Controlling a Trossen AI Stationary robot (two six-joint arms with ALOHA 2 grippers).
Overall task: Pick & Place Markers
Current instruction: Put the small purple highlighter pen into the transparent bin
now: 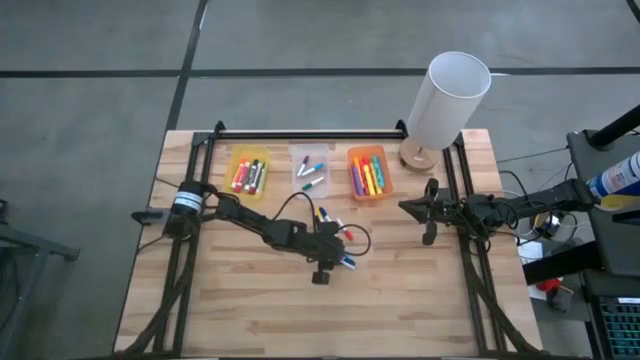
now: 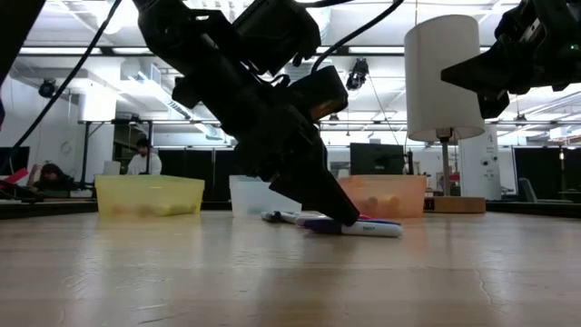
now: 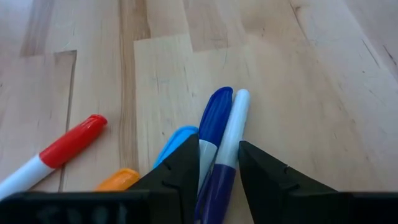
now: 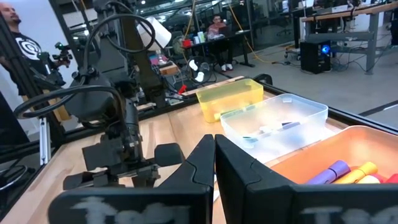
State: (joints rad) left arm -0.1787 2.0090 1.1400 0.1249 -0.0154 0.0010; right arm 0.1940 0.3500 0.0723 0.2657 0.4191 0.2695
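My left gripper [image 3: 219, 146] is down at the table's middle [image 1: 340, 256], slanting down, fingers apart. Between its fingers lie a blue-capped marker [image 3: 216, 112] and a white marker with a purple cap [image 3: 234, 121], side by side, flat on the wood. In the low view the fingertips reach down to the purple-capped marker [image 2: 368, 228]. A red-capped marker [image 3: 68, 146], an orange cap [image 3: 118, 180] and a light-blue cap [image 3: 177, 140] lie beside the fingers. My right gripper [image 4: 214, 149] hovers shut over the table's right side [image 1: 404, 207], holding nothing. My left gripper has one finger [image 3: 186, 162] on the blue-capped marker's side and the other finger [image 3: 261, 171] beside the purple-capped marker. The fingers come slanting down, along the markers. Both markers lie flat on the table. Whether the fingers touch them, I cannot tell.
At the back stand a yellow bin [image 1: 248, 172], a clear bin [image 1: 311, 170] and an orange bin [image 1: 369, 173], each with markers inside. A white lamp [image 1: 445, 100] stands at the back right. More loose markers [image 1: 325, 214] lie just beyond the left gripper.
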